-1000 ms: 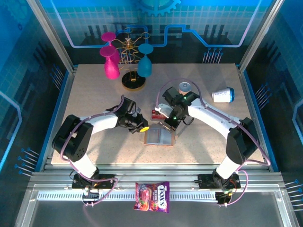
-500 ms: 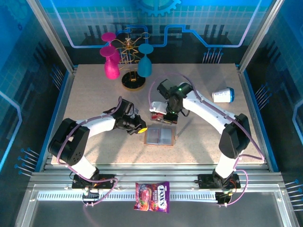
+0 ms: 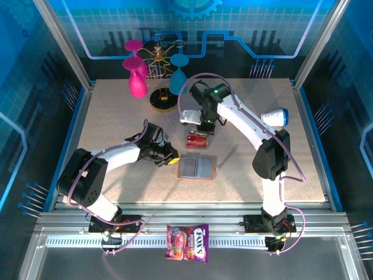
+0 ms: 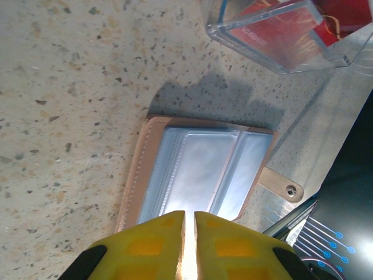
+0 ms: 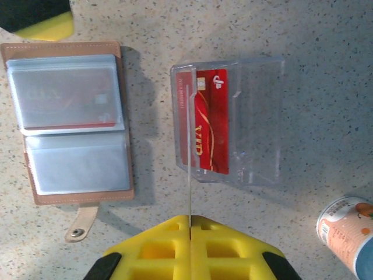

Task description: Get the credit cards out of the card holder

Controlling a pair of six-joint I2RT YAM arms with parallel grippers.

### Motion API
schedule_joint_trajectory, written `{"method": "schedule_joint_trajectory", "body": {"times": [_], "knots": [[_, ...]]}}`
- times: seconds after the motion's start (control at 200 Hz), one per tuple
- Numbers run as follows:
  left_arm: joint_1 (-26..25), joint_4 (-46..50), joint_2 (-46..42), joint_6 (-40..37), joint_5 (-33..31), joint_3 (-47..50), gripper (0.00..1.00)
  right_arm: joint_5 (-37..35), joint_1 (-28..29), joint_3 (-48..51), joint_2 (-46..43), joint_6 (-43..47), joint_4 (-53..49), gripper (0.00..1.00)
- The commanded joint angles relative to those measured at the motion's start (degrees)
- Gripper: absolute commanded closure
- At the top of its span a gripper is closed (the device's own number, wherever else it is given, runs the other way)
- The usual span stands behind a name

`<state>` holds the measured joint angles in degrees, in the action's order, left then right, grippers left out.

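Open card holder (image 5: 69, 192) flat on tabletop (image 5: 303, 35), one reddish card (image 5: 64, 99) left pocketed. Credit cards (image 5: 211, 125) sit in clear box (image 5: 259, 116); right fingers (image 5: 163, 248) pinch what looks like another, edge-on, above it; left fingers (image 4: 152, 245) slightly apart.

On the left wrist view, I cannot see the near edge of the card holder (image 4: 204, 166) behind the left end effector (image 4: 188, 219); the frame top crops the clear box (image 4: 285, 36). On the right wrist view, the corner crops the can (image 5: 348, 233).

Bright, even overhead light; soft shadows by wallet (image 4: 198, 169) & box (image 5: 256, 116); glare on pockets; wrist pics sharp.
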<state>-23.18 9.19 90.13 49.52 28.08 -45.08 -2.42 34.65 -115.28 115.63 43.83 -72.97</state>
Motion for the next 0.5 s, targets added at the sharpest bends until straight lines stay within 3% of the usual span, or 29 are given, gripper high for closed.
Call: {"method": "schedule_joint_trajectory", "body": {"times": [0.0,0.23,0.49], "knots": [[0.7,0.7,-2.1,0.3,-0.9,0.8,0.87,0.2,-1.2,-5.3,3.7,2.2,-5.1,1.0],[1.1,0.4,-2.1,0.7,-0.6,1.2,0.87,0.3,-2.5,-15.2,11.1,3.1,-10.5,1.0],[1.6,1.0,-1.3,0.6,-0.2,0.4,0.87,1.8,-3.2,-20.1,15.2,4.5,-11.7,1.0]]}}
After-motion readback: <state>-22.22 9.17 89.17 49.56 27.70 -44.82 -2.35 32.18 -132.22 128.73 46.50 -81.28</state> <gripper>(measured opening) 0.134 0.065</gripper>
